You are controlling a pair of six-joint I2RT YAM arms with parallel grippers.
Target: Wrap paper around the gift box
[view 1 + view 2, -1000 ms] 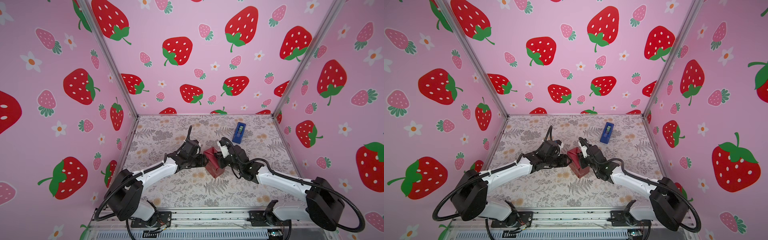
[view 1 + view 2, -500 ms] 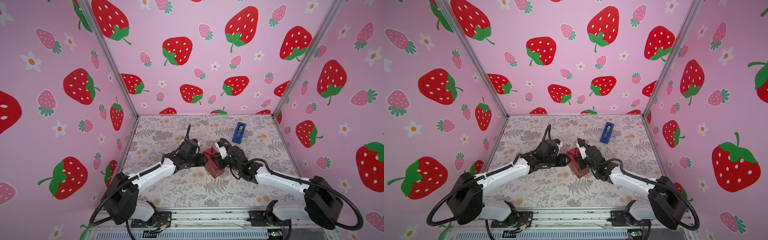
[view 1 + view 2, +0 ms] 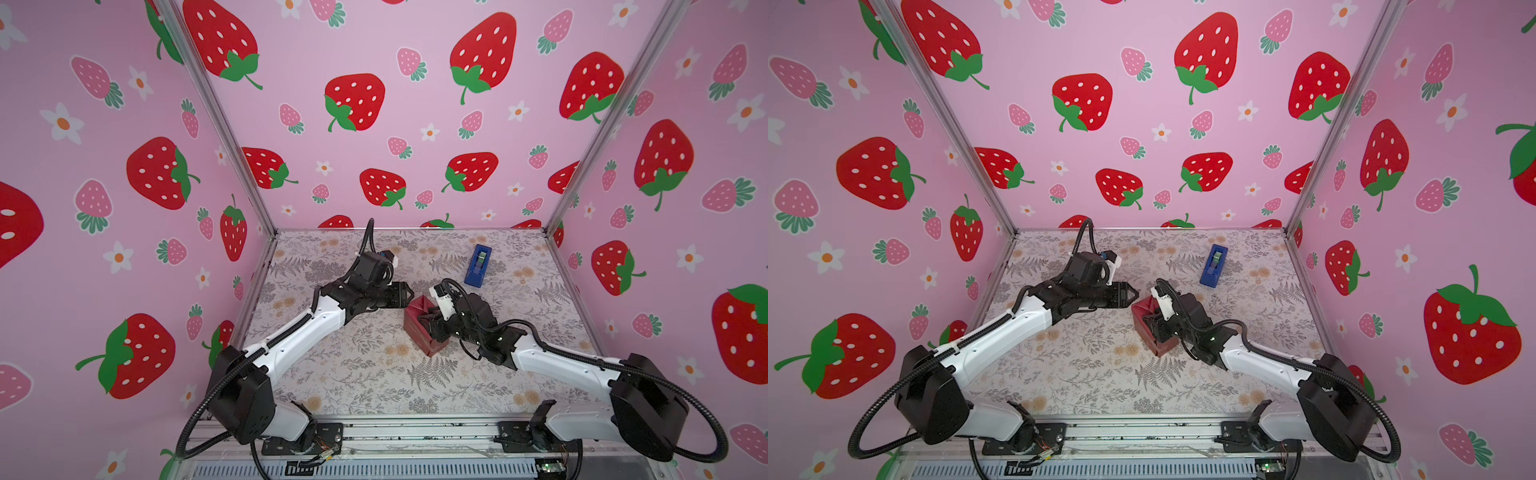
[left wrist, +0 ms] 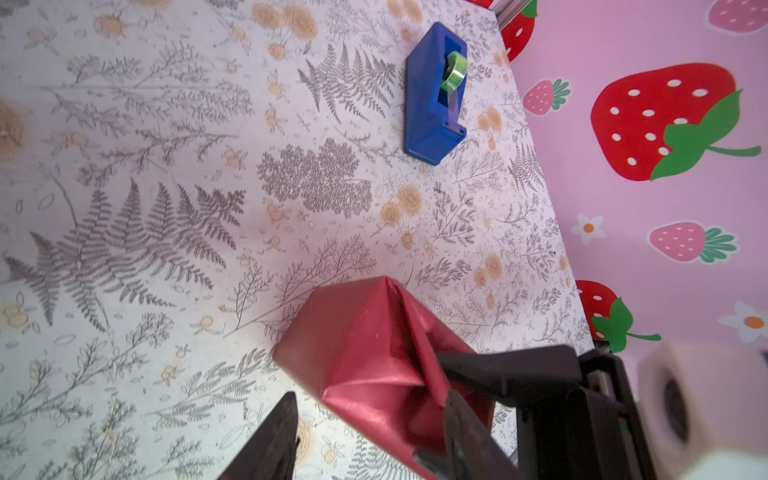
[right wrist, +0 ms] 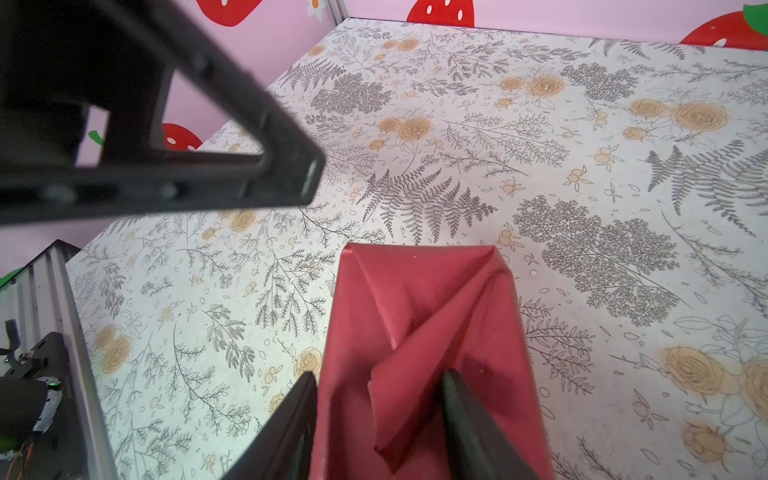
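The gift box is hidden inside the paper (image 3: 417,332), a dark red parcel standing mid-table, also seen in the second top view (image 3: 1144,330). On its top face the folds are loose (image 4: 365,353), and one flap stands up (image 5: 407,374). My right gripper (image 5: 380,415) is open over the parcel's near end, one finger on each side of that flap, not pinching it; the top views show it there too (image 3: 428,322). My left gripper (image 4: 370,432) is open at the parcel's far-left corner (image 3: 409,295), one finger over the table and the other over the folds.
A blue tape dispenser (image 3: 478,266) with a green roll stands at the back right, also in the left wrist view (image 4: 436,99). The floral table (image 3: 374,374) is boxed in by pink strawberry walls on three sides. A metal rail runs along the front edge.
My right gripper's jaws have spread apart and let the paper flap go. The left gripper has opened slightly and edged toward the parcel's far corner.
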